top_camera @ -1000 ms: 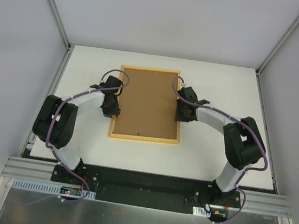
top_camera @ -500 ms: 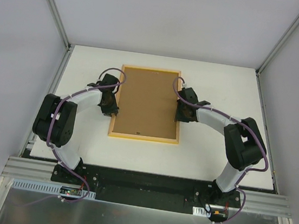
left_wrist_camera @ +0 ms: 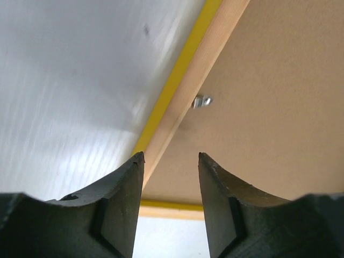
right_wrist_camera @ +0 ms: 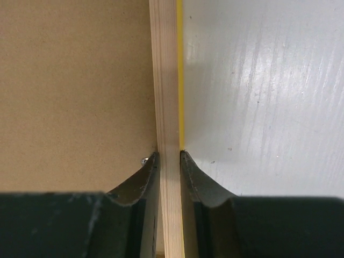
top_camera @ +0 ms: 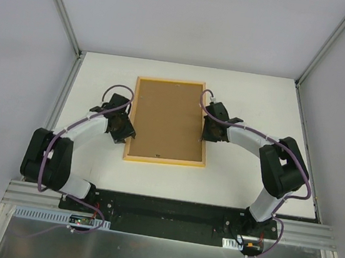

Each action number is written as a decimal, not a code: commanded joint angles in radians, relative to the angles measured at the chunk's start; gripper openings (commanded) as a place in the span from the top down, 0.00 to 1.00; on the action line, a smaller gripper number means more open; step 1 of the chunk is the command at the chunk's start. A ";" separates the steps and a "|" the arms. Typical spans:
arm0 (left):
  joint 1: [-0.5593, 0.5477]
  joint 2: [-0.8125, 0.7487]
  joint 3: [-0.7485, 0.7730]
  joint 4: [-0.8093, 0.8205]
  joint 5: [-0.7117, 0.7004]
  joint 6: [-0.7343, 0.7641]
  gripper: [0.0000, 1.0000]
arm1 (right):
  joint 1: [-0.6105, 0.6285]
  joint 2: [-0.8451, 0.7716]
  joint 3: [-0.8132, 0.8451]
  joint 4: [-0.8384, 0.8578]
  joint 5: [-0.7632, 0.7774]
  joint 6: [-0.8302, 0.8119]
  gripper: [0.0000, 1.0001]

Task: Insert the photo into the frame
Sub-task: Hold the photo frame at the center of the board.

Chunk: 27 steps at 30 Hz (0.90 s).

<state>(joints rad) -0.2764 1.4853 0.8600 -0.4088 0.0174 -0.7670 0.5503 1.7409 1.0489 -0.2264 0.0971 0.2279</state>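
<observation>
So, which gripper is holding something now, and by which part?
The right gripper pinches the frame by its right rail; the left gripper holds nothing.

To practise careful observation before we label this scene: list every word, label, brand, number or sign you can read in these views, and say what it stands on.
No text can be read in any view.
The frame and its brown backing panel: plain, no print or label visible.
The circuit boards at the arm bases: any markings are too small to read.
</observation>
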 commanded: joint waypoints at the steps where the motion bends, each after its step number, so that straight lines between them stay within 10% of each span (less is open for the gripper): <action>1: -0.018 -0.172 -0.107 -0.058 -0.011 -0.286 0.55 | 0.019 0.003 -0.033 -0.050 -0.040 0.014 0.99; 10: -0.119 -0.313 -0.194 -0.097 -0.040 -0.606 0.52 | 0.017 0.019 -0.040 -0.024 -0.063 0.019 0.99; 27: -0.334 -0.097 -0.150 -0.016 -0.051 -0.896 0.47 | 0.019 0.011 -0.035 -0.021 -0.077 0.019 0.99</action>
<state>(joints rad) -0.5919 1.3720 0.6926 -0.4377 -0.0090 -1.5440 0.5518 1.7390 1.0412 -0.2081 0.0700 0.2325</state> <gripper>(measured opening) 0.526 0.187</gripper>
